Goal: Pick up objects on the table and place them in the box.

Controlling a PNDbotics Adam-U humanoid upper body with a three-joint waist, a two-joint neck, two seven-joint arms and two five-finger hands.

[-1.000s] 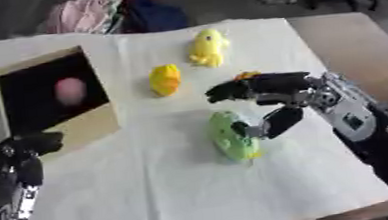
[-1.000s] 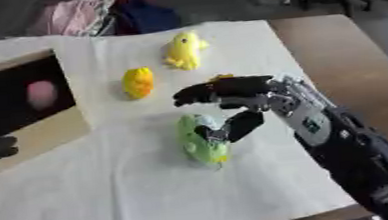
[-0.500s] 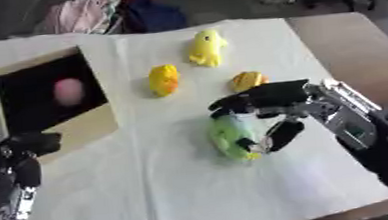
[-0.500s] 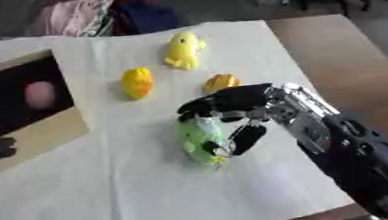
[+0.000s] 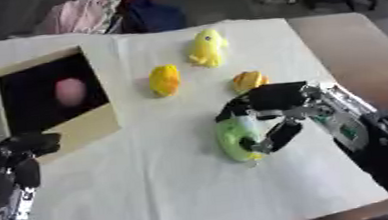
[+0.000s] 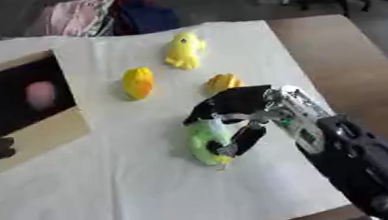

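A light-green toy (image 5: 235, 139) lies on the white cloth right of centre. My right hand (image 5: 278, 105) reaches over it, fingers curled across its top and thumb (image 5: 276, 136) down its right side. A small orange object (image 5: 249, 81) sits just behind the hand. A yellow-orange toy (image 5: 164, 80) and a yellow duck-like toy (image 5: 208, 47) lie further back. The open box (image 5: 95, 126) stands at the left with a pink object (image 5: 70, 91) inside. My left hand (image 5: 9, 168) rests at the lower left, fingers curled.
Bundled pink and dark blue clothes (image 5: 115, 16) lie beyond the table's far edge. The brown bare tabletop (image 5: 350, 53) shows to the right of the cloth. The table's front edge runs along the bottom right.
My right hand has come down and closed around the green toy, uncovering the small orange object behind it. The left hand has stayed put.
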